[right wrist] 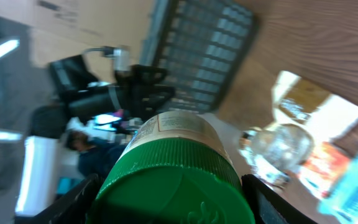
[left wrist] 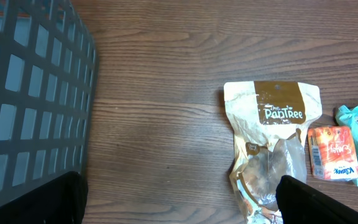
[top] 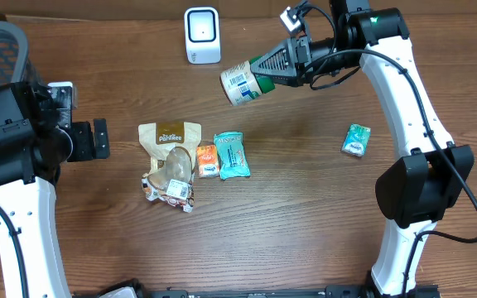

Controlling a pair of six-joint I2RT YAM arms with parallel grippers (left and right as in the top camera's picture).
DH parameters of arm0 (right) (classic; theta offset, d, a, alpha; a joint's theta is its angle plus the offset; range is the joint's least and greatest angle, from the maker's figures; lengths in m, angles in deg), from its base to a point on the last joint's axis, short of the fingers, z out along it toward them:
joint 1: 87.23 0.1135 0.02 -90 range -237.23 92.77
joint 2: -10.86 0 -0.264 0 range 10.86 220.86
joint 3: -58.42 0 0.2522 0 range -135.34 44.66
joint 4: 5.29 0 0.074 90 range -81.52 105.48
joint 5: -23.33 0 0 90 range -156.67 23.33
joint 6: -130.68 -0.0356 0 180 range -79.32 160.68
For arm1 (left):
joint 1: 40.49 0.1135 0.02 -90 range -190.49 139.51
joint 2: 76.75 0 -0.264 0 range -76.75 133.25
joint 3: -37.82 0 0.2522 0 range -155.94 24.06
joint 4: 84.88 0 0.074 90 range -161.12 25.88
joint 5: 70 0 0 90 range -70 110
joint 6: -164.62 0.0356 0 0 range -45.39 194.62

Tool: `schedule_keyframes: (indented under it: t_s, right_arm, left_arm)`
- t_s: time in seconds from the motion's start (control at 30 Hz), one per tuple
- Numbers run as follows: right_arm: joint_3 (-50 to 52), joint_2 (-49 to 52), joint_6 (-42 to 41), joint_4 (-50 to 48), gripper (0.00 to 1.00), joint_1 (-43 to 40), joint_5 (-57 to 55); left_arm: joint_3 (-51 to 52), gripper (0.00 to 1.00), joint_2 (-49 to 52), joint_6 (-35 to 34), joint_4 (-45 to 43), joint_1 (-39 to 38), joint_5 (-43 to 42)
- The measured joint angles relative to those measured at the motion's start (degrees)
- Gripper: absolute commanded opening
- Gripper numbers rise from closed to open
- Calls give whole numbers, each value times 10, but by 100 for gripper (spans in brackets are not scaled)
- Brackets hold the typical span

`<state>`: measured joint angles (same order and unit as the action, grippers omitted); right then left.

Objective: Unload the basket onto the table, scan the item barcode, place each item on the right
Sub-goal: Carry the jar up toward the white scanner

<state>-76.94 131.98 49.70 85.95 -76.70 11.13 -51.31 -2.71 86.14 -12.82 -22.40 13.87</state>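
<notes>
Left gripper [top: 99, 139]: jaws spread wide, empty, idle at far left; scanner [top: 202, 35]: white, upright, dark window on its face; green-lidded jar [top: 240, 84]: held aloft and tilted, just right of the scanner, its barcode seemingly turned upward; right gripper [top: 265, 73]: clamped on the jar's lid end. Handling advice: roll the wrist until the barcode faces the window; hold steady; keep the fingers off the label.

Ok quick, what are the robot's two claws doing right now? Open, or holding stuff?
Left gripper: open, holding nothing.
Right gripper: closed on the green-capped bottle.
</notes>
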Motion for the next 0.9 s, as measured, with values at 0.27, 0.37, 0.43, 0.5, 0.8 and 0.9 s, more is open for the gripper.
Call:
schedule_keyframes:
  t_s: [0.27, 0.37, 0.43, 0.5, 0.8, 0.9]
  right_arm:
    - [0, 0, 0, 0, 20, 0, 52]
    - [0, 0, 0, -3, 20, 1, 24]
    - [0, 0, 0, -5, 20, 3, -4]
    - [0, 0, 0, -13, 19, 7, -31]
    - [-2, 0, -115, -196, 33, 71, -306]
    - [-2, 0, -141, -263, 33, 108, -460]
  left_arm:
    - [0, 100, 0, 0, 0, 0, 0]
    - [0, 100, 0, 0, 0, 0, 0]
    - [0, 100, 0, 0, 0, 0, 0]
    - [0, 99, 0, 0, 0, 0, 0]
    - [0, 100, 0, 0, 0, 0, 0]
    - [0, 100, 0, 0, 0, 0, 0]
